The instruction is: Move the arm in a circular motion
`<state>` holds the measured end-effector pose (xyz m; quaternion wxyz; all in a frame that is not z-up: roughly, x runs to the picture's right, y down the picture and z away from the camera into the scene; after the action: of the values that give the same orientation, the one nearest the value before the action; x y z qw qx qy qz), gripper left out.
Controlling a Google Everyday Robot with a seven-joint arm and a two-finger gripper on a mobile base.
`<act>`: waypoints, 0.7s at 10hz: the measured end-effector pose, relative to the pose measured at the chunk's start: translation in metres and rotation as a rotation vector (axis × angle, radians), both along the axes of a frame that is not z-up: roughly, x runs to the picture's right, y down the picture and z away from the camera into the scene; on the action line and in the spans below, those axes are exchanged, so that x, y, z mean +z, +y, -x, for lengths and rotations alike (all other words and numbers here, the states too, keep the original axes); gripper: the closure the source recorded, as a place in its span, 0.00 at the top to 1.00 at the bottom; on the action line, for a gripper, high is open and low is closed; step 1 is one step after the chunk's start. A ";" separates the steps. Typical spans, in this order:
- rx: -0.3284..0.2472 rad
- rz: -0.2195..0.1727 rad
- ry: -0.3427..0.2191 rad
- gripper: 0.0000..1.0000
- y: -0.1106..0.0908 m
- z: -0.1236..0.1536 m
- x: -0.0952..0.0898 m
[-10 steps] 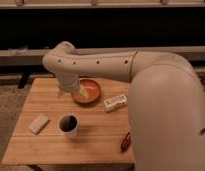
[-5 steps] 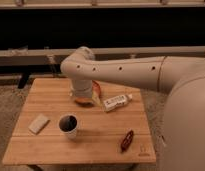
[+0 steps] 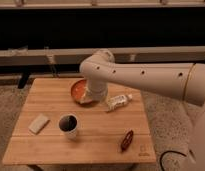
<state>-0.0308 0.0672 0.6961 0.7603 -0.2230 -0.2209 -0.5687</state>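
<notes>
The arm (image 3: pixel 146 77) is a thick cream-white tube with small dark holes. It reaches in from the right edge across the wooden table (image 3: pixel 96 145). Its bent joint (image 3: pixel 97 65) sits above the table's back middle. A short segment drops from that joint to the gripper (image 3: pixel 92 99), which hangs well above the table by the right side of an orange bowl (image 3: pixel 77 90). The gripper is mostly hidden by the arm's own segment.
On the table are a plastic bottle (image 3: pixel 119 102) lying to the right of the bowl, a white cup (image 3: pixel 69 125) with dark contents, a pale sponge-like block (image 3: pixel 39 123) at the left, and a dark red object (image 3: pixel 127 140) at the front right. Dark shelving runs behind.
The arm's bent joint has swung to the right, from the table's back left towards its back middle. The big near segment has pulled back to the right, uncovering the table's right side.
</notes>
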 end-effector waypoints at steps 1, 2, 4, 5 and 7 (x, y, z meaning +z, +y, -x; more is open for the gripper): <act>0.005 -0.003 -0.002 0.80 -0.007 -0.005 0.005; 0.008 -0.002 0.003 0.80 -0.013 -0.014 0.011; 0.007 -0.003 0.005 0.80 -0.020 -0.020 0.018; 0.007 -0.003 -0.001 0.80 -0.023 -0.014 0.020; 0.013 -0.004 -0.002 0.80 -0.031 -0.015 0.028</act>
<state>-0.0159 0.0361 0.7244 0.7642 -0.2194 -0.2217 -0.5645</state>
